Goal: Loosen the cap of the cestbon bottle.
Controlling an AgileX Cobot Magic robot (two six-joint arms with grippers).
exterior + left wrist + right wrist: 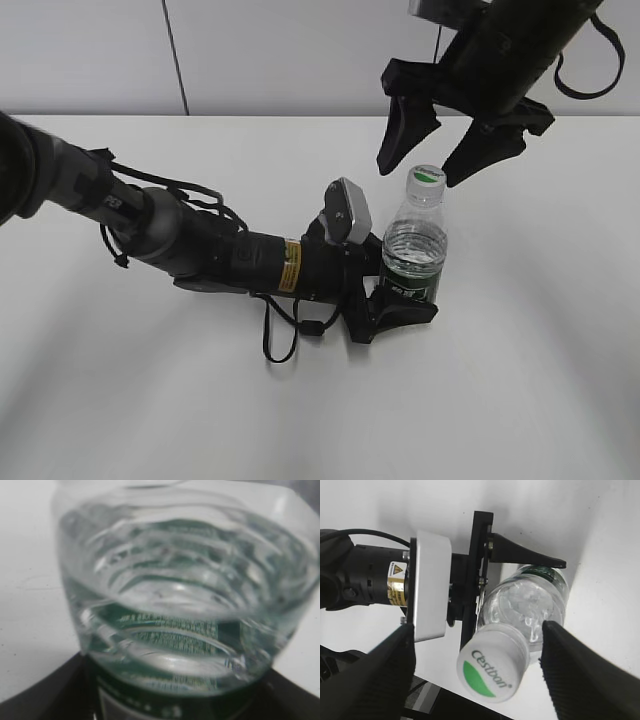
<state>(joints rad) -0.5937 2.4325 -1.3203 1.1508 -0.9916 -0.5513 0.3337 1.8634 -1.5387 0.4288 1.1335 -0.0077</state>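
Right gripper [428, 150] hangs just above the cap [429, 177], fingers spread wide, one at 10 o'clock of the cap and one at 2 o'clock in the exterior view. Not touching it yet. In the right wrist view the cap [493, 668] sits between the two dark fingers [580, 675] but nearer the 6 o'clock edge of frame, so it looks a bit off-centre in the gap.

Left gripper [400, 290] is pinching the bottle [413, 245] at the green label band, low on the body, arm lying in from 9 o'clock. Left wrist view is filled by the bottle [185, 600], blurred; dark finger edges show at 7 and 5 o'clock.

Bottle stands upright on the white table [520, 400], a little right of centre, water inside, cap still on.

Step in hand, my read: lower the right gripper onto the cap. To do it well: centre the cap in the gap first, drop until the pads flank the cap's side wall, not the shoulder, close firmly, then twist. Left grip must hold hard or the bottle will spin with the cap. Thin plastic, so too much squeeze may dent it.
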